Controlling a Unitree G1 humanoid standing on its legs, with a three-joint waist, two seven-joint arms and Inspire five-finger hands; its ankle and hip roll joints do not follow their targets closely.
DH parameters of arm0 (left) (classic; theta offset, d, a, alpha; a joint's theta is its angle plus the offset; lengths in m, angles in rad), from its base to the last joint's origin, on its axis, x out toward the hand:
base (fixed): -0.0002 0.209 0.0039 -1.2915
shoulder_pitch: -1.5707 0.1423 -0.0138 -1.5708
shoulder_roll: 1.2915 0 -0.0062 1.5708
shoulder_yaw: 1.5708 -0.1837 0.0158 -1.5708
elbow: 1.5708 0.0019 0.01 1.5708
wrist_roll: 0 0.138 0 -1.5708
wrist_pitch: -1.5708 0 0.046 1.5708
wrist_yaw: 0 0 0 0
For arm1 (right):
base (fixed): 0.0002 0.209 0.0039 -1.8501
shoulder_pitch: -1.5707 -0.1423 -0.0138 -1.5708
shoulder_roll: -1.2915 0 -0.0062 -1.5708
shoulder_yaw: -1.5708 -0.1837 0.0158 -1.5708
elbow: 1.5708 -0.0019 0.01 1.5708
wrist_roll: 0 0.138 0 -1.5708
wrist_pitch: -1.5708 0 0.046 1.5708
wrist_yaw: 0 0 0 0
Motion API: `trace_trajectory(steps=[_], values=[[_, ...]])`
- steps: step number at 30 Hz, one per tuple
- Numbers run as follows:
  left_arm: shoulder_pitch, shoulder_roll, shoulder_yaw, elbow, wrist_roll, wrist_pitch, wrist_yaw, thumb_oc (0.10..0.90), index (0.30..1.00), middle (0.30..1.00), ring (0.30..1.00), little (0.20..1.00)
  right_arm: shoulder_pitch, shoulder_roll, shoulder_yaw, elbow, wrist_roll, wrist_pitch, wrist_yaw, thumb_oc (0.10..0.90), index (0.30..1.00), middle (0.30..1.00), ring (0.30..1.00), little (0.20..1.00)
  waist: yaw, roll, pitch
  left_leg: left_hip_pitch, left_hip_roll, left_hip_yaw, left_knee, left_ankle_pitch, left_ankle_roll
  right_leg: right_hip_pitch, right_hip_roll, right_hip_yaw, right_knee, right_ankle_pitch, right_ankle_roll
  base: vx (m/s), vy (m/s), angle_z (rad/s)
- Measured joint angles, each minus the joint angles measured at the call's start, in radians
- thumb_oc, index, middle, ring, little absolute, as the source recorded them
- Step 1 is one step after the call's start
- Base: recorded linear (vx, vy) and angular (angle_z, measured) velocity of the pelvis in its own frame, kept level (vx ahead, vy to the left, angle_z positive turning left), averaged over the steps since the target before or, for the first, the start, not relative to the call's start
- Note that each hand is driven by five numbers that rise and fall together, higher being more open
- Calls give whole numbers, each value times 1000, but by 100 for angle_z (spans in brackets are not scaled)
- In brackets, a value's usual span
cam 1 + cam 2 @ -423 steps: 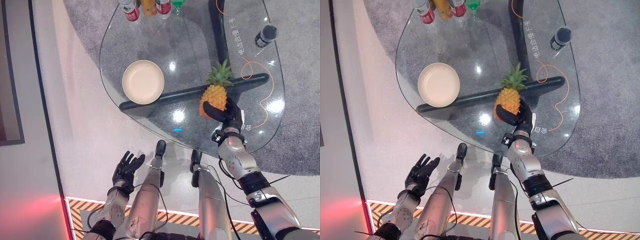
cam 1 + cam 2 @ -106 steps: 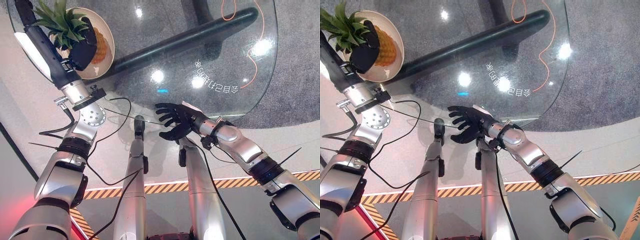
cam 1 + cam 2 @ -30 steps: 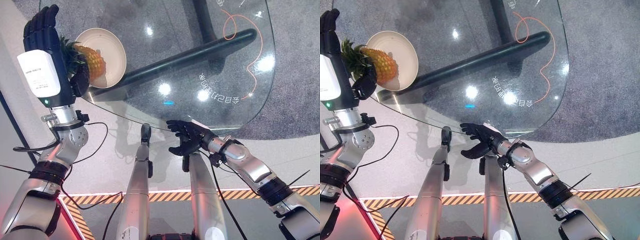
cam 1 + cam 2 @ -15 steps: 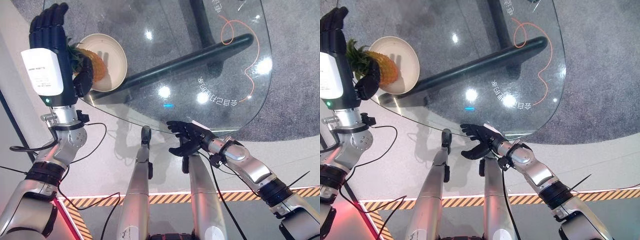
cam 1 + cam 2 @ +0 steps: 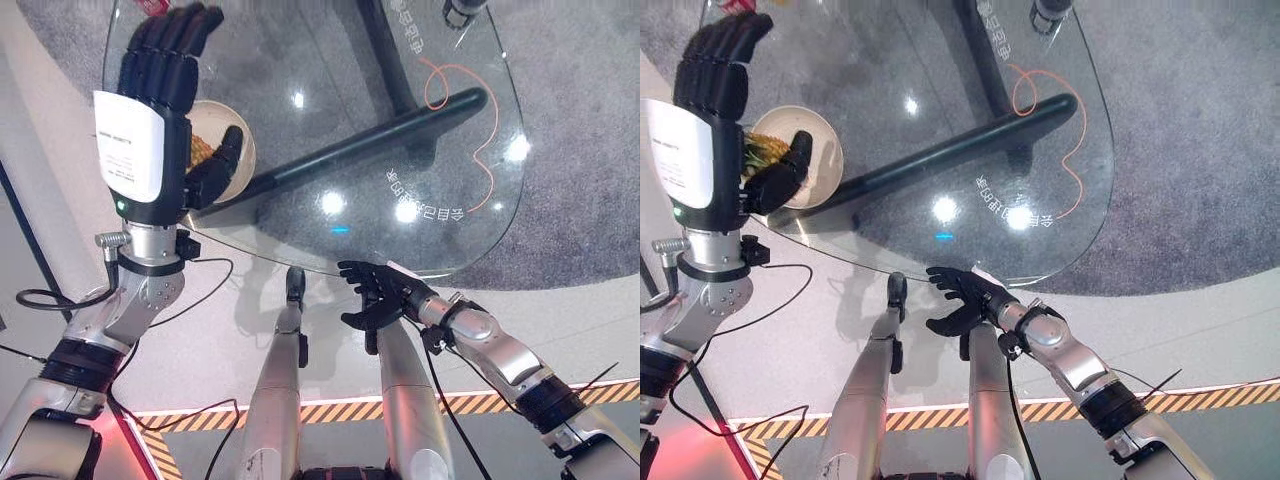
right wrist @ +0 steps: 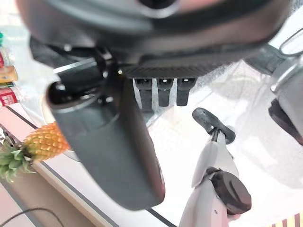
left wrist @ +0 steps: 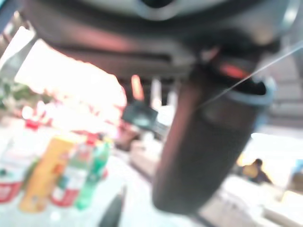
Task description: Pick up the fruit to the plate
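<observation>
At the upper left of the left eye view the left hand is raised with its fingers straight and spread — released, holding nothing. Just behind its thumb lies the cream plate, on the near left edge of the glass bench. The pineapple lies on its side on that plate, mostly hidden by the hand in the eye views; the right wrist view shows it clearly, its orange body on the plate and its green leaves reaching out past the rim.

Across the middle of the frame a dark bar runs slantwise under the glass, and an orange cord curls at the upper right of the bench. A grey carpet spreads along the right side.

At the lower middle, just below the bench's near edge, the right hand hovers with fingers relaxed and spread — empty, well apart from the plate.
</observation>
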State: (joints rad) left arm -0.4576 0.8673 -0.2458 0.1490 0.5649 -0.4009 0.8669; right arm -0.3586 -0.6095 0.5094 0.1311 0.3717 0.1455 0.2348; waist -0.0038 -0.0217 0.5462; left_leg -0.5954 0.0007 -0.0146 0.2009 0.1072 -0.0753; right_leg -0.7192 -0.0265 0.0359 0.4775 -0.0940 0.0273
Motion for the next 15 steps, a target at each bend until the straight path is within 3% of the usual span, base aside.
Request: trace_trajectory(steps=[3,12,15], values=[[59,-54,27,-14,-114,-24,-86,800,900,900,900,900,19,12,-5,10,-11,-24,7,800,900,900,900,900,3,7,0,80,2,-4,-35,1,1,78,1,-1,-31,0,1,-58,-109,-2],[286,-251,31,20,-457,-15,-335,800,900,900,900,900,147,50,-53,98,-43,-70,50,800,900,900,900,900,29,36,-2,335,16,-36,-141,1,2,347,6,-31,-146,-6,11,-11,-88,6],[354,-312,31,48,-513,-3,-383,800,900,900,900,900,195,57,-82,107,-58,-72,73,800,900,900,900,900,37,49,-3,389,22,-53,-170,5,5,413,7,-50,-185,-4,12,26,-106,14]])
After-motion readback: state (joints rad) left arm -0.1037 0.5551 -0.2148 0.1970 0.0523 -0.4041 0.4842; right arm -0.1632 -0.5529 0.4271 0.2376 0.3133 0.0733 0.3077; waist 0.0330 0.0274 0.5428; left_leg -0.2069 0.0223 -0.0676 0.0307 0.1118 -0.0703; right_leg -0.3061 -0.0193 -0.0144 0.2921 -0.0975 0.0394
